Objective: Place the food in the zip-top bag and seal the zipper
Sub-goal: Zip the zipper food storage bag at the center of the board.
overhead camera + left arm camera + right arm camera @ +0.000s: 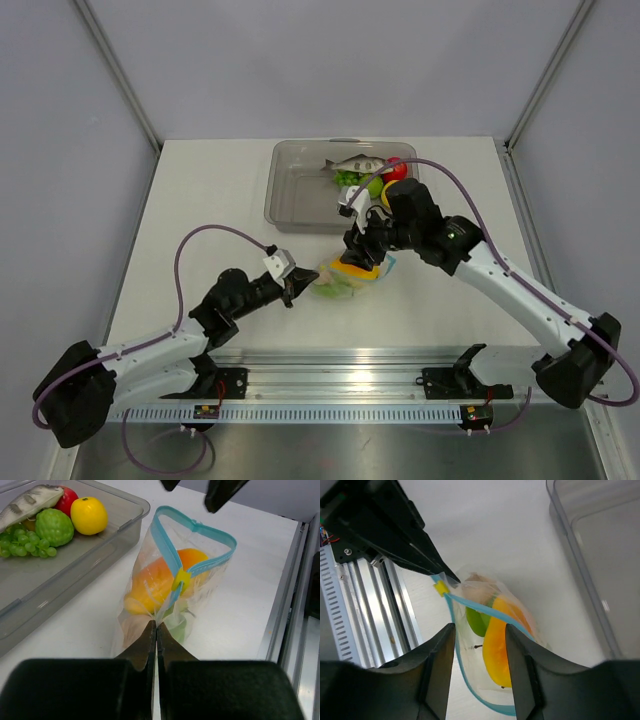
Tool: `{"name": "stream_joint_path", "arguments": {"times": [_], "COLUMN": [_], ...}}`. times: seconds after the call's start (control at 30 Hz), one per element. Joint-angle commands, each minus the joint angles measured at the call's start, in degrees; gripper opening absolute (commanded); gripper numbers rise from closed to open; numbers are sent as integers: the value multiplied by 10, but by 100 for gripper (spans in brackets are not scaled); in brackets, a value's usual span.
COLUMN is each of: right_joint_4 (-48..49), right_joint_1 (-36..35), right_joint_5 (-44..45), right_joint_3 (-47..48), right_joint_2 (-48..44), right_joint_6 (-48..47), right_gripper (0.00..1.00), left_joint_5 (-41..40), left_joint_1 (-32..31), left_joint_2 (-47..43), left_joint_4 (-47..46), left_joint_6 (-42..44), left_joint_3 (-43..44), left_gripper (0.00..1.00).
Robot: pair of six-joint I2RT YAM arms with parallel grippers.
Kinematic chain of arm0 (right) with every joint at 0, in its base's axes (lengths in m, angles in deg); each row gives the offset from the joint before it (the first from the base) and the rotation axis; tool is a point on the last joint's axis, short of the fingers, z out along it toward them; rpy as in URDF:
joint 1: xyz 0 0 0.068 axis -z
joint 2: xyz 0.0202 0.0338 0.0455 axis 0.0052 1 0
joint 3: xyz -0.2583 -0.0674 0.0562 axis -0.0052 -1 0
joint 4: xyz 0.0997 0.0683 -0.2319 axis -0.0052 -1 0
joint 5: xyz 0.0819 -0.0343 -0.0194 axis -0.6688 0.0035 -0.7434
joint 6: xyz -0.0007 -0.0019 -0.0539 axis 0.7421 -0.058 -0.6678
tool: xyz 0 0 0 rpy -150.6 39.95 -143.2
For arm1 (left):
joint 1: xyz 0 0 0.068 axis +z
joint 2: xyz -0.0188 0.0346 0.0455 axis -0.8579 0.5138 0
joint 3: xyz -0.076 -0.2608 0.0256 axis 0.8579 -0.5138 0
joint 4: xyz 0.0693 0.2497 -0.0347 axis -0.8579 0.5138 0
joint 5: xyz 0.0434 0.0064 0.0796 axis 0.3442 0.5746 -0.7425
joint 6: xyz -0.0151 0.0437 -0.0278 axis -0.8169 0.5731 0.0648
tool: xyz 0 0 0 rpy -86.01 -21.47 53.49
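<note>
You're at the turn btw loading and sealing, I'd judge. The zip-top bag (pixel 207 587) sits mid-frame in the top view on the white table (pixel 250 580), just below the tray (pixel 75 570). It already holds a mango (pixel 155 585), a green fruit (pixel 176 626) and a pinkish piece (pixel 479 580), but the zipper (pixel 162 540) gapes in a wide loop, w/ the yellow slider (pixel 181 580) parked near the end by your left gripper (pixel 156 630). That gripper is clenched flat on the bag's corner at the zipper end, lower centre of the left wrist view, propping the pouch up. The right gripper (pixel 480 630) hangs over the mouth, jaws apart, nothing in them. Next move, prob. one of two. Fetch more from the tray, where a fish (pixel 27 502), red apple (pixel 66 500), lemon (pixel 89 515), bumpy green fruit (pixel 54 526) and grapes (pixel 25 542) lie at upper left of the left wrist view. Or bring the right gripper onto the slider and run it along the track away from the left pinch, which has to act as anchor. Materials: the bag is thin clear film, crinkly and floppy, likely to buckle if pushed. The zipper is a stiffer light-blue ridge, and the slider is small hard plastic w/ little to grab. The foods are glossy, rounded, prob. slippery. The tray is rigid smoky-clear plastic w/ rounded corners.
</note>
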Motion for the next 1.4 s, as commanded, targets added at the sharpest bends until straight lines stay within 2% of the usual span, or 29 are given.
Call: {"name": "stream_joint_path", "arguments": {"times": [0.0, 0.17, 0.37, 0.6, 0.87, 0.97, 1.0, 1.1, 1.27, 1.37], "right_joint_4": [53, 45, 122, 143, 134, 150, 155, 157, 155, 150], "right_joint_1": [-27, -47, -69, -71, -90, -90, -90, -90, -91, -91], "right_joint_5": [68, 26, -5, -61, -64, -64, -65, -67, -70, -71], "right_joint_3": [-30, -38, -103, -97, -66, -71, -72, -72, -70, -68], "right_joint_2": [-45, -28, -43, -21, 30, 34, 33, 35, 37, 39], "right_joint_6": [-26, -83, -146, -162, -180, -176, -175, -172, -170, -170], "right_gripper": [50, 54, 59, 59, 55, 47, 39, 24, 17, 2], "left_joint_5": [32, 42, 33, 28, 34, 35, 36, 36, 40, 40], "left_joint_1": [9, 10, 11, 11, 13, 14, 14, 14, 14, 14], "left_joint_2": [10, 25, 17, 10, 2, -1, -1, 2, 8, 10], "left_joint_4": [16, -7, 5, 5, 5, 5, 7, 6, 5, 3], "left_joint_6": [-25, -36, -33, -33, -30, -28, -28, -28, -32, -32], "left_joint_3": [30, 30, 31, 29, 26, 25, 25, 24, 25, 23], "left_gripper": [0, 0, 0, 0, 0, 0, 0, 0, 0, 0]}}
